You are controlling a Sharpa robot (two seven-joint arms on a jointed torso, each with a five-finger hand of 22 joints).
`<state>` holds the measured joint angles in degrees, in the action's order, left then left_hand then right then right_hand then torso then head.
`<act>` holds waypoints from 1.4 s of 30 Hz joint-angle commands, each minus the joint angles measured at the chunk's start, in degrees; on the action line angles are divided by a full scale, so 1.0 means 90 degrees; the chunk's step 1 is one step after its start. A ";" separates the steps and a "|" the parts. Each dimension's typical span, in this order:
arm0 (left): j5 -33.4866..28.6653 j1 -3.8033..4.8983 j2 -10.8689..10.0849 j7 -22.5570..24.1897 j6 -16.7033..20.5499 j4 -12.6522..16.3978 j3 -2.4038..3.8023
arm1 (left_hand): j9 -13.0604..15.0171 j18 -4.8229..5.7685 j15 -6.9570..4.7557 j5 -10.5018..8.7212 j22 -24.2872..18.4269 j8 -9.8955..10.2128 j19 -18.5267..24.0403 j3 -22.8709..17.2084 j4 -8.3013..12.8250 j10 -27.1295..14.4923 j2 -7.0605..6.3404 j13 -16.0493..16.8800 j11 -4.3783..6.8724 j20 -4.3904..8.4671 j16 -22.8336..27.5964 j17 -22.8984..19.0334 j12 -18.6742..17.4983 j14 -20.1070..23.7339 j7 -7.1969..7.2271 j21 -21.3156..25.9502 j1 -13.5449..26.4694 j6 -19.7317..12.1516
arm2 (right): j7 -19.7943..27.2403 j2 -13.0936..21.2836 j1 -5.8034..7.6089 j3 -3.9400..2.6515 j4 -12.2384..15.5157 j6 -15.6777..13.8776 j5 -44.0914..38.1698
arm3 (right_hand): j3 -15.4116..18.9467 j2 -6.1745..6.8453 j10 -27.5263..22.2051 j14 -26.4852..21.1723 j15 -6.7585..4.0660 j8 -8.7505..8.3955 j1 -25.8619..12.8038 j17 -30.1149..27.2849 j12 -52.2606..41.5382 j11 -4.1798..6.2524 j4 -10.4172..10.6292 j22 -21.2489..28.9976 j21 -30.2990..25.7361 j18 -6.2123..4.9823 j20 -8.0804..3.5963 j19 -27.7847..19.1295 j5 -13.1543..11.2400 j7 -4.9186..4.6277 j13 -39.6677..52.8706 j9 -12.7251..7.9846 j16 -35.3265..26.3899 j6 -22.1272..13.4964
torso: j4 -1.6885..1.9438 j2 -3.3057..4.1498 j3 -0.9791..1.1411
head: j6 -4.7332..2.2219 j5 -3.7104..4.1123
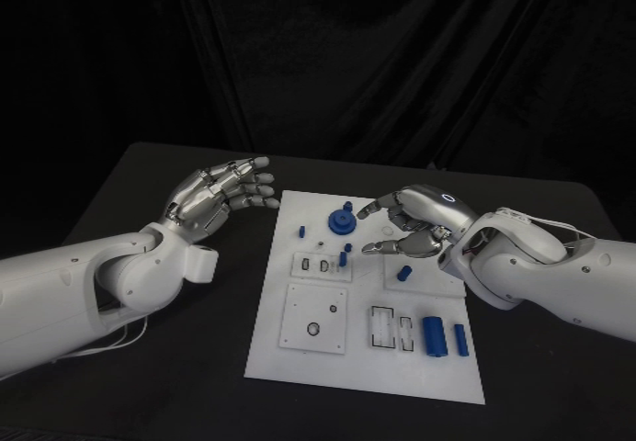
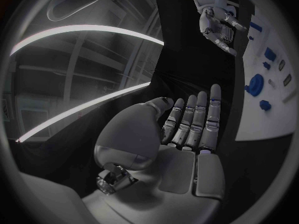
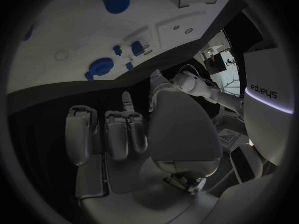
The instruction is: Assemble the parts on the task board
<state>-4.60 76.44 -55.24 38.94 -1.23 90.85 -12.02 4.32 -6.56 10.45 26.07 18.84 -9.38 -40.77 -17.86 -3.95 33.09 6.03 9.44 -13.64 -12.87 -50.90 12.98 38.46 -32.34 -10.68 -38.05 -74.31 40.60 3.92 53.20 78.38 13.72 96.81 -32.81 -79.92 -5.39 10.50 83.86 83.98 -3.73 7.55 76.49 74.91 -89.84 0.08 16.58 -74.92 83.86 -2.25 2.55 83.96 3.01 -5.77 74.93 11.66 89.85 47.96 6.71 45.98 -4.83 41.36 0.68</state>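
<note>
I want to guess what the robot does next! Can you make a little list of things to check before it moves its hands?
1. Left hand free: ok, it holds nothing, fingers apart, beside the task board.
2. Right hand free: ok, fingers curled over the board, nothing seen between them.
3. Round blue part reachable: ok, it sits at the board's far end, next to the right hand's fingertips.
4. Two blue cylinders waiting: ok, lying at the board's near right.
5. Small blue peg seated properly: cannot tell, too small.
</note>
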 commanded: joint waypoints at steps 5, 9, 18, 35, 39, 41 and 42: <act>0.0456 0.0331 0.0410 0.0296 0.0546 -0.0420 -0.0003 | -0.0023 -0.0333 -0.0471 -0.0396 0.1357 -0.0142 -0.0013 0.0121 -0.0728 0.0225 -0.0175 0.1702 0.0547 0.0136 -0.2291 0.1267 0.2269 -0.0552 -0.0112 -0.2224 0.0148 0.0387 | 0.0525 0.0125 -0.0039 0.0044 -0.0217 -0.0148 0.0928 | -0.0093 -0.0126 0.0682 0.0669 0.0056 0.0051 0.0127 0.1677 -0.0018 -0.0073 0.0012 -0.1430 -0.0017 0.0070 0.0033 0.0318 -0.0030 -0.0036 0.1674 0.0002 0.0016 0.0116 | -0.0075 -0.0482 0.0204 | 0.0240 -0.0182; 0.0812 0.0385 0.0632 0.0041 0.0447 -0.0756 -0.0006 | 0.0003 -0.0426 -0.0719 -0.0269 0.1586 -0.0352 -0.0533 0.0490 -0.1401 0.2540 -0.0043 0.4886 0.0750 0.0244 -0.3959 0.4874 0.4317 -0.3532 0.0004 -0.2687 0.0469 0.0549 | 0.0489 0.0118 -0.0062 0.0052 -0.0310 -0.0095 0.1063 | -0.0153 -0.0223 0.0682 0.0668 0.0103 0.0117 0.0233 0.1674 -0.0018 -0.0134 0.0004 -0.1427 -0.0027 0.0068 0.0071 0.0314 -0.0024 -0.0070 0.1674 0.0009 0.0014 0.0285 | -0.0170 -0.0627 0.0285 | 0.0304 -0.0267; 0.2971 0.0410 0.1293 -0.1161 0.0239 -0.1695 -0.0008 | 0.0056 0.0442 -0.0809 -0.0395 0.6627 -0.0463 -0.4445 0.1165 -0.1426 0.6323 0.0296 0.8951 0.0860 0.0369 -0.4345 0.8558 0.5727 -0.6407 0.0091 -0.5437 0.1057 0.0685 | 0.0378 0.0140 -0.0118 0.0056 -0.0471 0.0000 0.1231 | -0.0267 -0.0388 0.0682 0.0669 0.0171 0.0146 0.0435 0.1677 -0.0018 -0.0204 -0.0008 -0.1425 -0.0036 0.0066 0.0142 0.0314 0.0021 -0.0104 0.1674 -0.0014 0.0016 0.0415 | -0.0287 -0.0880 0.0438 | 0.0503 -0.0151; 0.7457 0.0410 0.1713 -0.4535 0.0633 -0.1267 -0.0006 | 0.0782 0.0729 -0.1160 -0.0999 0.7906 -0.1008 -0.5470 0.1159 -0.1331 0.6323 -0.0191 0.8951 0.1219 0.0696 -0.4345 0.8558 0.5727 -0.6407 0.0461 -0.5772 0.0346 0.1435 | 0.0220 0.0129 -0.0209 0.0057 -0.0611 0.0068 0.1408 | -0.0322 -0.0471 0.0682 0.0663 0.0225 0.0152 0.0550 0.1657 -0.0018 -0.0268 -0.0015 -0.1410 -0.0084 0.0053 0.0196 0.0295 0.0177 -0.0137 0.1674 -0.0042 -0.0001 0.0495 | -0.0684 -0.1057 0.0602 | 0.0696 -0.0518; 0.7756 0.0411 0.1777 -0.5201 0.0419 -0.1144 -0.0005 | 0.1101 0.0729 -0.1215 -0.1034 0.7906 -0.1215 -0.5470 0.1273 -0.1352 0.6323 -0.0236 0.8951 0.1275 0.0757 -0.4345 0.8558 0.5727 -0.6407 0.0520 -0.5772 0.0422 0.1421 | 0.0185 0.0141 -0.0211 0.0057 -0.0596 0.0091 0.1410 | -0.0322 -0.0471 0.0682 0.0663 0.0225 0.0152 0.0550 0.1656 -0.0018 -0.0269 -0.0015 -0.1409 -0.0085 0.0053 0.0197 0.0294 0.0179 -0.0138 0.1674 -0.0042 -0.0002 0.0496 | -0.0724 -0.1069 0.0622 | 0.0718 -0.0585; 0.7835 0.0411 0.1819 -0.5555 0.0255 -0.1109 -0.0005 | 0.1537 0.0729 -0.1275 -0.1019 0.7906 -0.1518 -0.5470 0.1378 -0.1337 0.6323 -0.0265 0.8951 0.1337 0.0812 -0.4345 0.8558 0.5727 -0.6407 0.0576 -0.5772 0.0475 0.1351 | 0.0168 0.0141 -0.0212 0.0057 -0.0595 0.0108 0.1410 | -0.0323 -0.0472 0.0682 0.0661 0.0227 0.0151 0.0552 0.1650 -0.0018 -0.0272 -0.0014 -0.1407 -0.0091 0.0051 0.0199 0.0291 0.0188 -0.0140 0.1674 -0.0044 -0.0007 0.0497 | -0.0737 -0.1076 0.0633 | 0.0731 -0.0595; 0.7866 0.0411 0.1842 -0.5751 0.0159 -0.1091 -0.0005 | 0.1787 0.0729 -0.1301 -0.1032 0.7906 -0.1665 -0.5470 0.1431 -0.1334 0.6323 -0.0275 0.8951 0.1349 0.0841 -0.4345 0.8558 0.5727 -0.6407 0.0606 -0.5772 0.0503 0.1248 | 0.0159 0.0142 -0.0212 0.0057 -0.0595 0.0118 0.1409 | -0.0323 -0.0472 0.0682 0.0661 0.0227 0.0151 0.0552 0.1650 -0.0018 -0.0272 -0.0014 -0.1407 -0.0091 0.0051 0.0199 0.0291 0.0188 -0.0140 0.1674 -0.0044 -0.0007 0.0497 | -0.0746 -0.1082 0.0645 | 0.0744 -0.0601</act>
<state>60.60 80.07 -38.85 -3.55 3.21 80.76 -12.12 19.58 -0.33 -1.05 16.86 74.94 -23.85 -83.89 -5.14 -16.07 84.05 3.65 74.94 -1.77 -5.63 -89.85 74.95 89.80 -83.95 -5.31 -89.83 -70.12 52.35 6.83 54.42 76.60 14.27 91.31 -32.24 -67.55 -8.01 6.16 83.93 83.94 -2.14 8.66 80.84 74.91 -89.84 -1.86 16.52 -74.91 83.31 -2.26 3.81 83.95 4.41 -7.19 74.91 11.36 89.85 52.02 0.46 36.43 0.70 47.88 -4.59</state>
